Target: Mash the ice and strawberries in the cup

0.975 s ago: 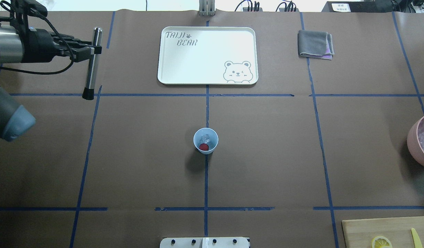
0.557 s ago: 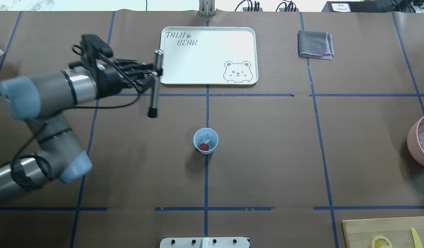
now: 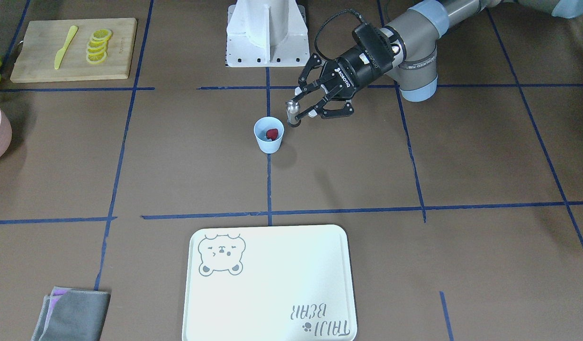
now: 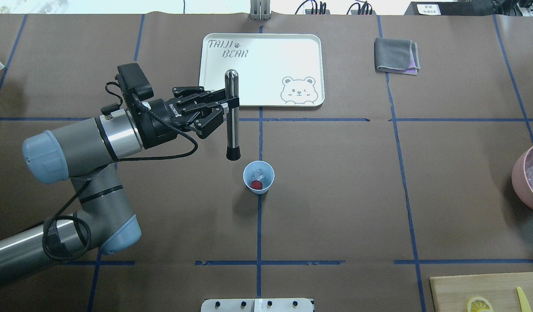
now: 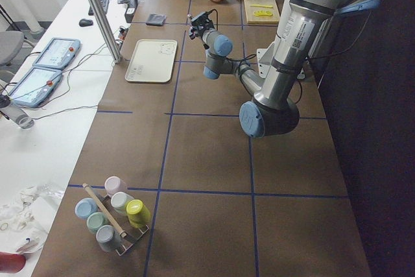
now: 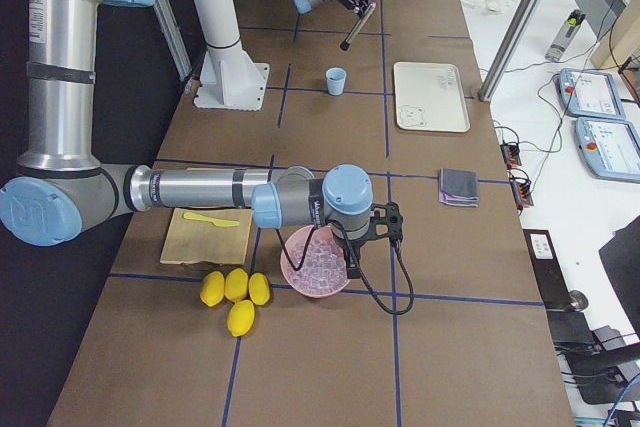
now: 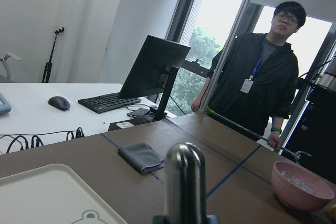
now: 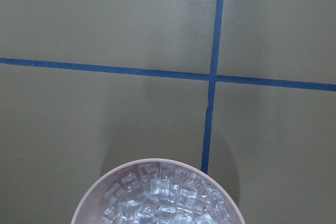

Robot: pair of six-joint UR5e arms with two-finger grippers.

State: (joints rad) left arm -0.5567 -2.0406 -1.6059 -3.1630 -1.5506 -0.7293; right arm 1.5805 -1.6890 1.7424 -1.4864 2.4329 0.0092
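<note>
The pale blue cup (image 4: 258, 177) stands at the table's middle, holding a red strawberry (image 4: 256, 185) and a lump of ice (image 4: 258, 174). The front view shows the cup (image 3: 269, 136) and the strawberry (image 3: 272, 133) too. My left gripper (image 4: 225, 106) is shut on a steel muddler (image 4: 232, 115) with a black tip, held upright. Its tip hangs just beside the cup's rim, on my left, outside the cup. The muddler's rounded top (image 7: 185, 179) shows at the bottom centre of the left wrist view. My right gripper (image 6: 348, 250) hangs over the pink bowl; it is wide open.
A white bear tray (image 4: 261, 69) lies beyond the cup, a grey cloth (image 4: 397, 55) to its right. The pink bowl of ice (image 4: 530, 175) sits at the right edge. A cutting board (image 3: 73, 49) carries lemon slices and a yellow knife. A person (image 7: 262, 93) stands past the table.
My left arm has swung in from the far left toward the centre, carrying the muddler from the table's left side to just beside the cup.
</note>
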